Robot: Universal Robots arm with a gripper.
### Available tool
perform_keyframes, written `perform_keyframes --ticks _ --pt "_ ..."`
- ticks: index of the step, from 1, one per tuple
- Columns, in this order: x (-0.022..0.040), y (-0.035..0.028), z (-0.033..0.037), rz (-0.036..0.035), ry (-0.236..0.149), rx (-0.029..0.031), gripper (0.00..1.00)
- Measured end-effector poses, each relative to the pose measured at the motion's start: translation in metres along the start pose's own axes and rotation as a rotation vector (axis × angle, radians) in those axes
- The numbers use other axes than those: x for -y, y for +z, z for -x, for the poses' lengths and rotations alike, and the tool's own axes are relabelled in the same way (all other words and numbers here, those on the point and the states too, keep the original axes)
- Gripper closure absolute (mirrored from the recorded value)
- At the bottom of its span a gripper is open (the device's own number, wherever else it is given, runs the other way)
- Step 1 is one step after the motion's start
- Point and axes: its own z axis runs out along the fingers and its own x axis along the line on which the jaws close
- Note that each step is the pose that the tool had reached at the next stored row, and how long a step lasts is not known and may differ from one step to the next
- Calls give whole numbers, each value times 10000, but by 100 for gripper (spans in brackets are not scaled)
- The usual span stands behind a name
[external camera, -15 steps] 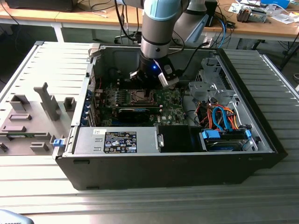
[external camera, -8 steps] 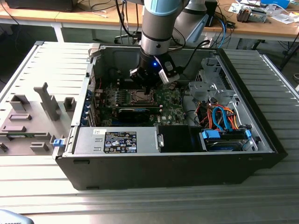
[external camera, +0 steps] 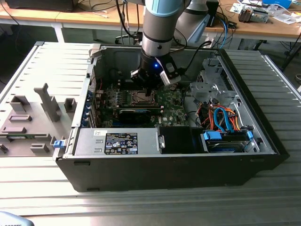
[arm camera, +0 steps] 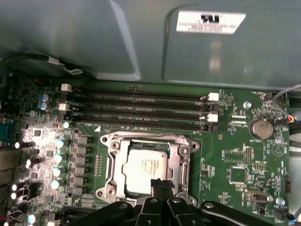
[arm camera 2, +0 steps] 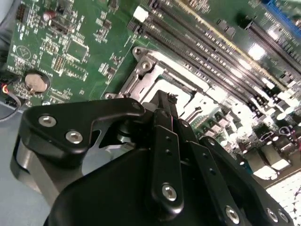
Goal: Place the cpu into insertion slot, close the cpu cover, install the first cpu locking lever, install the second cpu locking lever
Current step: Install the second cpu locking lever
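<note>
Print on the white sticker (arm camera: pixel 210 22) on the case wall and on the power supply's black label (external camera: pixel 121 142) is too small to read. In the first wrist view the cpu (arm camera: pixel 145 168), a pale silver square with faint markings, sits in the insertion slot (arm camera: pixel 181 162), and the cpu cover (arm camera: pixel 117 149) appears to lie closed around it. The gripper (arm camera: pixel 161 184), fingers pressed together and holding nothing, hovers at the socket's edge.

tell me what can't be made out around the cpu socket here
- Exterior view: insertion slot partly hidden behind the gripper.
- First wrist view: near edge of the cpu cover hidden by the fingers; the cpu shows through its window.
- Locking levers: too thin to tell latched.
</note>
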Motion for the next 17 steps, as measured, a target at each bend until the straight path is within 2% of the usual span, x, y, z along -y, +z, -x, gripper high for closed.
perform_keyframes --ticks 2,5,11,12,13,14,15,16,17 --pt "51 -3 -4 1 1 0 89" --pt "167 -12 -13 1 1 0 89" --pt "349 -27 -27 3 1 0 89" --pt "392 -31 -31 72 -3 6 89" --pt "430 -34 -34 110 -4 8 89" --pt "445 -35 -36 139 -7 10 89" --pt "448 -35 -38 213 -10 16 89" --pt "454 -34 -46 437 -20 32 89" --pt "459 -34 -54 580 -27 43 89"
